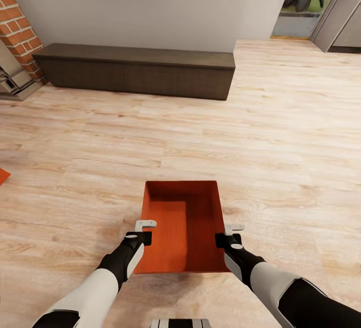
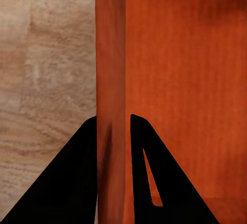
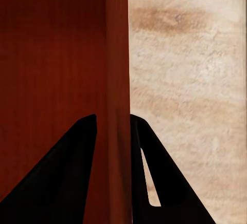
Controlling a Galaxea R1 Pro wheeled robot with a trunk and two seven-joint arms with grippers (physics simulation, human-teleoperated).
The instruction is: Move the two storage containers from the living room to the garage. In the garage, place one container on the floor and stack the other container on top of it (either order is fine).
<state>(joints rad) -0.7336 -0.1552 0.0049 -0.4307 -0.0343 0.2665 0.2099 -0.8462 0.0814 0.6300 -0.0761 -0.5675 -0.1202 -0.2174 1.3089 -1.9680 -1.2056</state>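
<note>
We hold one orange-red storage container [image 1: 183, 225] over pale wood planks [image 1: 281, 132], left gripper [image 2: 113, 131] and right gripper [image 3: 113, 131] jaws clamped on its thin side walls, seen close from the wrists; our head view adds a long dark cabinet [image 1: 135, 69] beyond.

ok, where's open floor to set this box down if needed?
Bare wood floor between the held storage container and the dark low cabinet, and wide to the right. Tighter far left: an orange corner and the brick fireplace.
</note>
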